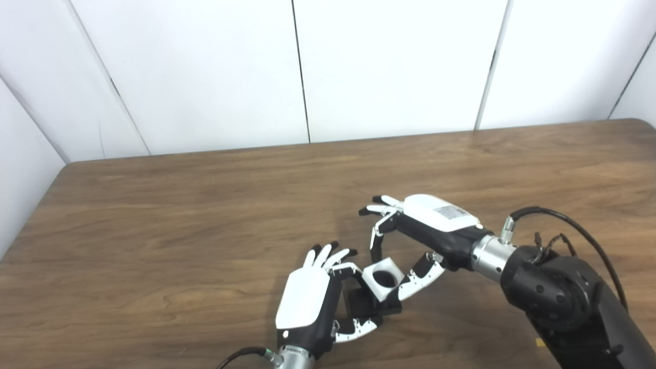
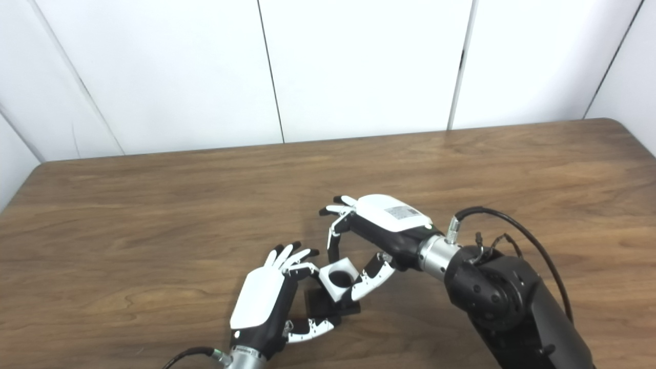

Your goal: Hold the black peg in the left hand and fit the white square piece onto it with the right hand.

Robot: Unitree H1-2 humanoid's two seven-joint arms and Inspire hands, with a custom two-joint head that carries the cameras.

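The white square piece [image 1: 378, 293] with a round hole sits on top of the black peg's base [image 1: 365, 305], low in the middle of the table. My left hand [image 1: 306, 298] is shut on the black peg, fingers on its far side and thumb [image 1: 356, 328] under its near edge. From the right, my right hand [image 1: 435, 218] pinches the white piece, with a finger at its far corner and the thumb [image 1: 420, 279] against its right side. The peg itself is hidden inside the piece. The right eye view shows the same: white piece [image 2: 333, 293], left hand [image 2: 260, 298], right hand [image 2: 390, 216].
The brown wooden table [image 1: 205, 205] runs back to white wall panels [image 1: 389, 66]. My right forearm and its black cable [image 1: 564, 287] fill the lower right corner. The table's left edge lies near the picture's left side.
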